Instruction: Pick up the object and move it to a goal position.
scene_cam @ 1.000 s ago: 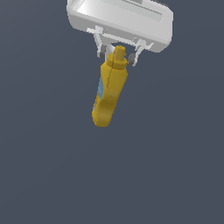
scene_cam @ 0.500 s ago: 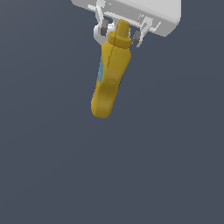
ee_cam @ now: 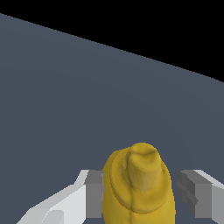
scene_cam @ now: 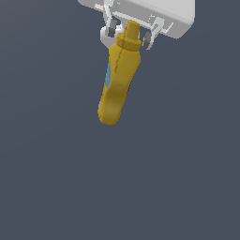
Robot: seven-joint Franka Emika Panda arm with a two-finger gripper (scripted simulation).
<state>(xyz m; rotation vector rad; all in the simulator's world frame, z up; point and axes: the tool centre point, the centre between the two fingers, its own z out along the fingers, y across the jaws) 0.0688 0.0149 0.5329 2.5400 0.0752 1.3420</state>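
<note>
The object, a mustard-yellow squeeze bottle [scene_cam: 119, 79] with a blue patch on its side, hangs in the air, nozzle up and its base tilted toward the exterior view's left. My gripper [scene_cam: 130, 35] is shut on the bottle's neck just below the nozzle cap. One grey pad [scene_cam: 111, 32] shows on each side of the neck. In the wrist view the bottle's cap end [ee_cam: 139, 181] fills the space between the gripper's [ee_cam: 144, 192] two fingers [ee_cam: 94, 192]. The bottle touches nothing but the pads.
A plain dark grey floor [scene_cam: 178, 164] lies far below the bottle. The gripper's white body [scene_cam: 154, 11] reaches the top edge of the exterior view. No other objects show.
My gripper has risen and shifted slightly to the exterior view's right, carrying the bottle with it. The bottle hangs at about the same tilt.
</note>
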